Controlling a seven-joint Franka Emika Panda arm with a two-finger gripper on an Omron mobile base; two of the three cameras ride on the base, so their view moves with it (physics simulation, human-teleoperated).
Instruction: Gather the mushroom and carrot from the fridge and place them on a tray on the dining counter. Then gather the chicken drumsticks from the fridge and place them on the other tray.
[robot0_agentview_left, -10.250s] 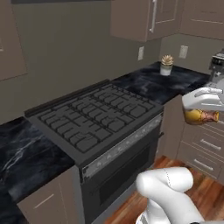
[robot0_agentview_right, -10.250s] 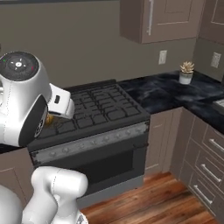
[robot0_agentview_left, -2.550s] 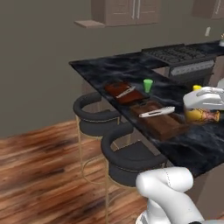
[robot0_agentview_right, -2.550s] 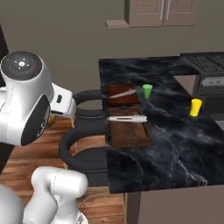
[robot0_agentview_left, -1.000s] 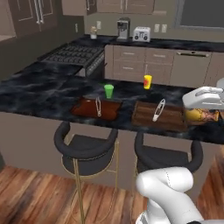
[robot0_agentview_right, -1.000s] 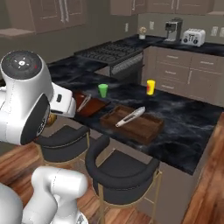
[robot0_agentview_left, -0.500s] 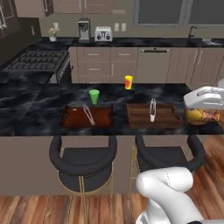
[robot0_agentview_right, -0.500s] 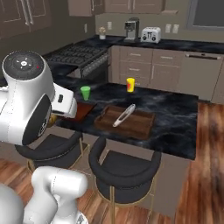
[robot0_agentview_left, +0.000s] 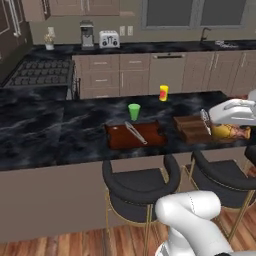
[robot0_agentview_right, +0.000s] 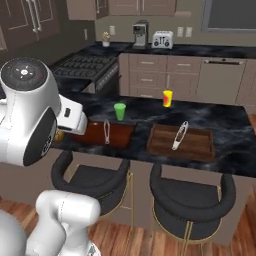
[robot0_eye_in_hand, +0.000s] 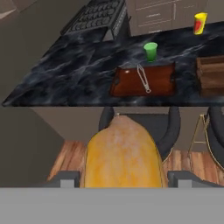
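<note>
We see our gripper (robot0_eye_in_hand: 119, 177) clamped on a golden-brown chicken drumstick (robot0_eye_in_hand: 124, 154), which swells up large between the two dark finger tips in the hand view; in the left base view the same glossy drumstick (robot0_agentview_left: 229, 131) sits tucked under the white hand at the far right. Ahead of the gripper and beyond the held meat lies the dining counter (robot0_eye_in_hand: 65, 70), its black white-veined tabletop carrying two brown trays. The nearer-centred tray (robot0_eye_in_hand: 144, 80) lies straight ahead and holds metal tongs (robot0_eye_in_hand: 143, 78); a green cup (robot0_eye_in_hand: 150, 51) stands just behind it. The second tray (robot0_eye_in_hand: 211, 74) lies ahead and off to the right of the gripper, with a yellow cup (robot0_eye_in_hand: 199, 22) further back. Black round stools (robot0_eye_in_hand: 138, 125) stand between the gripper and the counter. From the right base view, both trays (robot0_agentview_right: 182, 142) look bare apart from tongs, and we cannot make out a mushroom or a carrot on either one, so we cannot tell whether the vegetable part is done. We judge that a drumstick is being carried toward the counter and is not yet set down on a tray.
</note>
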